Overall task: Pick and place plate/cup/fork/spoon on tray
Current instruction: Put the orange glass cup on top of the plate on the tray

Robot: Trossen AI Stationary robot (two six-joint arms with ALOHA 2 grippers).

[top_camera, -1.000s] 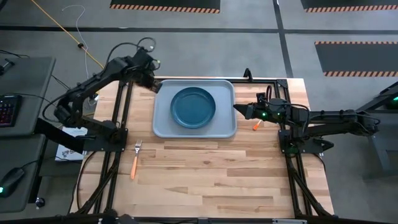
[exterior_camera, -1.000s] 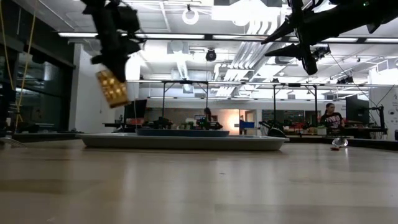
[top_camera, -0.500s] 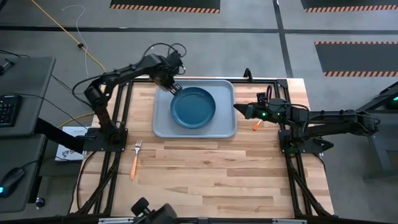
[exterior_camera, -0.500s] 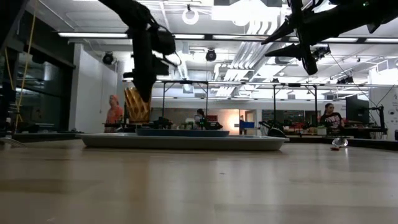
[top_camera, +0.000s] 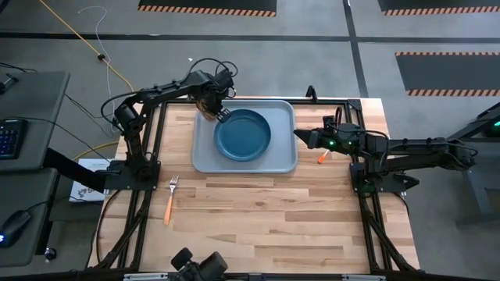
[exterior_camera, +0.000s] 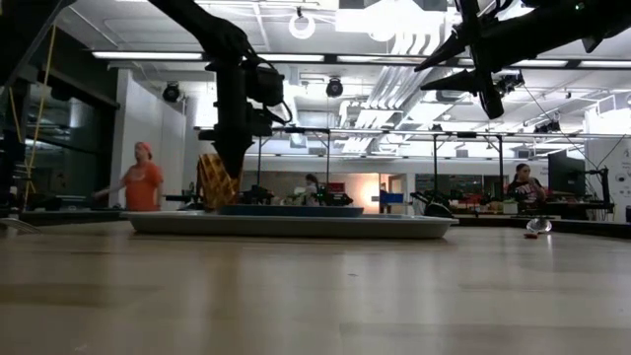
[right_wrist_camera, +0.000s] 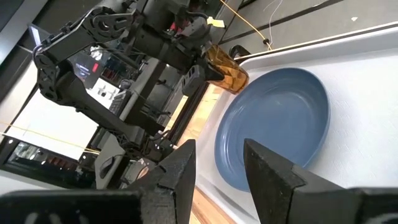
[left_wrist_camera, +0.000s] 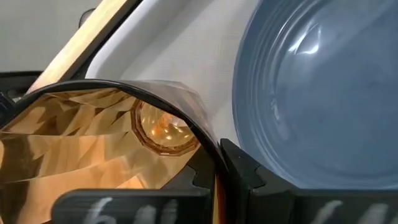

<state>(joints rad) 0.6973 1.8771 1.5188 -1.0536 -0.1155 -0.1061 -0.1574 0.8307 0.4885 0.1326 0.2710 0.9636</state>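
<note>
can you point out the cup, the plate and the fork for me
cup (right_wrist_camera: 227, 73), right wrist view, on its amber faceted side wall, held in the left gripper
plate (top_camera: 243, 133), high view, on the middle of its dark blue floor
fork (top_camera: 169, 206), high view, on its orange handle, lying on the table

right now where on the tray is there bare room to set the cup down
Bare tray floor lies left of the plate and in the corners around it. The far-left corner is crowded: the left gripper holds the cup there. The right gripper hovers open at the tray's right edge.
</note>
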